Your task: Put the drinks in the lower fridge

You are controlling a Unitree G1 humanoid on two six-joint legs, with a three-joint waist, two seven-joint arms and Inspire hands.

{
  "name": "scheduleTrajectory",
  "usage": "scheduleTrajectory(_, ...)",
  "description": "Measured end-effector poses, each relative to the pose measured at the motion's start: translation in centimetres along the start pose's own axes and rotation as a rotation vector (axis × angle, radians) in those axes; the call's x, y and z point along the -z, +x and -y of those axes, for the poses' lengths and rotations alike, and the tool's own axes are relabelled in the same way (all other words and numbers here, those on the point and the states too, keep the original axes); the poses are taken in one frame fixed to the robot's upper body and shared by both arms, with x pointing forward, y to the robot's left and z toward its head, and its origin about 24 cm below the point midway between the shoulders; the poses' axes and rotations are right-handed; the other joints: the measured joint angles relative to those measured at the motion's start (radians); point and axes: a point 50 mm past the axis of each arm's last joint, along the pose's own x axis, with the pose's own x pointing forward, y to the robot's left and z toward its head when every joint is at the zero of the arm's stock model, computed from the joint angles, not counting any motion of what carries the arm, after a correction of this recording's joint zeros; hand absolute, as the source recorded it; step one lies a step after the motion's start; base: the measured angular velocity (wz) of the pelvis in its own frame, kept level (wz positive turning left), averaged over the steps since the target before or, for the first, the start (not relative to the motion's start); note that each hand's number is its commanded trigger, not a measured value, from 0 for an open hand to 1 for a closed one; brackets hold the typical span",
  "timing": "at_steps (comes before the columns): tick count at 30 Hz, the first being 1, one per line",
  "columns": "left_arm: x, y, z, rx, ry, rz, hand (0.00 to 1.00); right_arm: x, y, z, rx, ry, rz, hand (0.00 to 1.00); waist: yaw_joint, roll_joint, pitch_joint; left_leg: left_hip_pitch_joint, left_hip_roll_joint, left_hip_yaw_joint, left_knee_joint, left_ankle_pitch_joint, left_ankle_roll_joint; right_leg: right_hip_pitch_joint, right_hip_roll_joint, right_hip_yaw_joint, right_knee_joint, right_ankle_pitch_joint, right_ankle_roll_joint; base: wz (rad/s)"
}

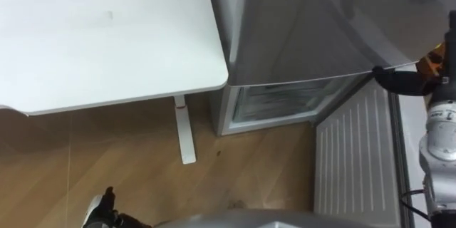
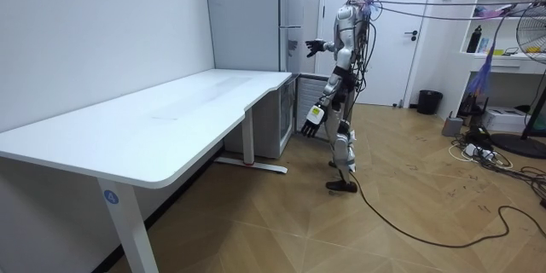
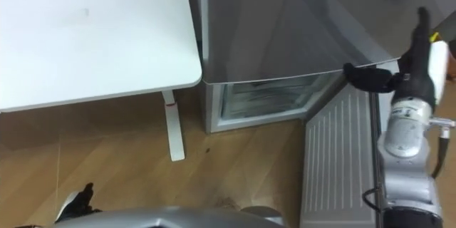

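**Lower fridge open, both hands free**

We can't tell where the drinks are from these shots, and neither hand has anything in it. The lower fridge compartment [image 1: 274, 103] stands open down at floor level. Inside we only get a pale, frosty-looking front with faint horizontal lines, so what's stored in there is anyone's guess. Its lower door [image 1: 356, 157] is swung out to the robot's right and shows a white ribbed plastic lining. Above it is the upper door [image 1: 306, 21], smooth grey with a dull sheen, closed.

The right hand [image 3: 370, 77] is up by the bottom corner of that grey door, dark fingers straight and spread, gripping nothing. We can't say whether it touches the edge. The left hand [image 1: 103, 206] hangs low at the robot's side, fingers loose.

Room-wise, the white table [image 1: 107, 35] with its rounded corner sits right beside the fridge's left side. Its slim white leg [image 1: 184, 132] stands on the wood-plank floor [image 1: 107, 164] near the open compartment. So we've got table on the left and swung-out door on the right, with bare planks between.

In the room view the robot stands upright facing the fridge. There's a wide stretch of floor behind it and a black bin [image 2: 429, 101] well apart by the far wall.
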Motion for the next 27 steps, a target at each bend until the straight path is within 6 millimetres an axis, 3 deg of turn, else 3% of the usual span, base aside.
scheduleTrajectory(5,-0.3,0.0,-0.2,-0.018,-0.004,0.018,0.0,2.1,-0.8,1.4,0.099,0.097,-0.105,0.0,-0.002,0.012,0.0044,-0.006,0.0,0.002,0.001,0.0,0.0,-0.003,0.0,-0.001,0.002,0.0,0.0,0.0)
scheduleTrajectory(9,-0.3,0.0,-0.2,-0.035,-0.005,0.014,0.0,5.7,-1.6,2.1,0.162,0.238,-0.3,0.0,-0.014,0.017,0.0,-0.005,0.0,0.005,-0.004,0.0,0.0,-0.005,0.0,0.0,0.004,0.0,0.0,-0.01)
scheduleTrajectory(14,0.2,-0.2,-0.3,-0.037,-0.006,-0.015,0.0,7.4,-2.4,3.2,0.27,0.398,-0.424,0.0,-0.025,0.029,0.0015,-0.003,0.001,0.011,-0.013,0.0,0.0,-0.011,0.002,0.005,0.003,0.0,0.0,-0.03)
scheduleTrajectory(20,0.2,-0.4,-1.2,-0.076,-0.045,0.002,0.0,9.0,-3.3,3.8,0.354,0.597,-0.534,0.0,-0.028,0.019,-0.0022,0.0,0.0,0.011,-0.009,0.001,0.0,-0.008,0.001,0.005,0.002,0.0,0.0,0.0)
scheduleTrajectory(27,1.0,-0.6,-0.9,-0.069,-0.041,-0.034,0.0,12.4,-5.5,3.2,0.356,0.59,-0.713,0.0,-0.04,0.012,-0.0006,-0.003,0.001,0.014,-0.007,0.001,0.0,-0.008,0.001,0.003,0.003,0.0,0.0,0.0)
